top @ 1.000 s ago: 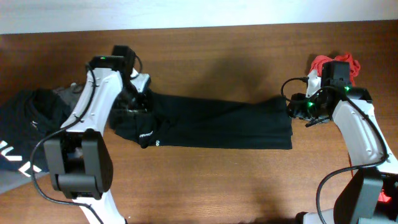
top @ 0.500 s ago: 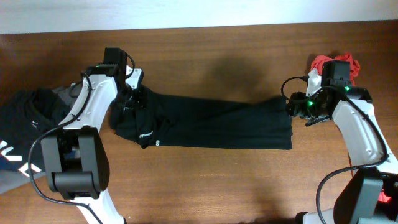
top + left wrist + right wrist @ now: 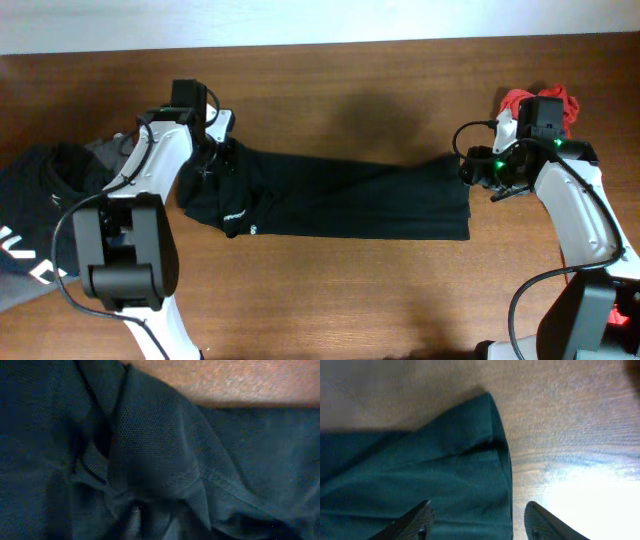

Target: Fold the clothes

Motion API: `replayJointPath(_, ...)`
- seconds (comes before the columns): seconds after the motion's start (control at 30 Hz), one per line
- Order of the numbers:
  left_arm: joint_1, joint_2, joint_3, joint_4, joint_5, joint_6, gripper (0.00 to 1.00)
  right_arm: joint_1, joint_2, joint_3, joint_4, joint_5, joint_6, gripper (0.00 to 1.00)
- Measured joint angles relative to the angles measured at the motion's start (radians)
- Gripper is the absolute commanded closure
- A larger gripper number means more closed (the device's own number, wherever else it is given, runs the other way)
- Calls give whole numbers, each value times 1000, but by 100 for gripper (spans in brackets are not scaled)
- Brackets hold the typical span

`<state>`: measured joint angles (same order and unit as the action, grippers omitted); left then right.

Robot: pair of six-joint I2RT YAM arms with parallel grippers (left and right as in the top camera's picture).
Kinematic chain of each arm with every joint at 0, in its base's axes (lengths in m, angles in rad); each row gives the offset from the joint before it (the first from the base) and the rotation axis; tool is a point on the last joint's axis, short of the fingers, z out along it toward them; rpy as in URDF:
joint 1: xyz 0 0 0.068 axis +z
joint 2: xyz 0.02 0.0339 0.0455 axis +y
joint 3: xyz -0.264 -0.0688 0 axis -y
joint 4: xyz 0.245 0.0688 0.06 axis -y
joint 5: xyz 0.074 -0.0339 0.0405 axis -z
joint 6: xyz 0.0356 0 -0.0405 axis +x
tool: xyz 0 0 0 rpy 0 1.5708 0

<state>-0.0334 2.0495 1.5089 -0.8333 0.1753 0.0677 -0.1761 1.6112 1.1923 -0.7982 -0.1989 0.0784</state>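
Note:
The clothes in play are one plain black garment [image 3: 350, 195] lying as a long strip across the middle of the table, with a small white logo [image 3: 235, 214] near its left end. My left gripper [image 3: 215, 162] is pressed down into the bunched left end. The left wrist view shows dark folds of that fabric [image 3: 165, 450] and a strip of bare table, and the fingers are buried out of sight. My right gripper [image 3: 478, 175] hangs over the right end, open. Its two fingertips [image 3: 422, 517] straddle the cloth's edge [image 3: 420, 475], one over fabric and one over bare wood.
A second heap of dark clothes with white lettering [image 3: 40, 210] lies at the left edge, with a grey piece [image 3: 100, 150] beside it. Something red [image 3: 540, 100] sits behind the right arm. The wooden table [image 3: 330, 290] runs along the front.
The left wrist has shifted and turned slightly over the garment's left end, bunching the cloth there. The right gripper has stayed in place and its jaws stand a little wider.

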Motion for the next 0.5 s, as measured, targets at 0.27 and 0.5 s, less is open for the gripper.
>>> replayJointPath(0.27,0,4,15,-1,12,10,100,0,14,0,86,0,27,45)
replayJointPath(0.5,3,4,68,42,28,1,99,0,181,1,153,-26,70,54)
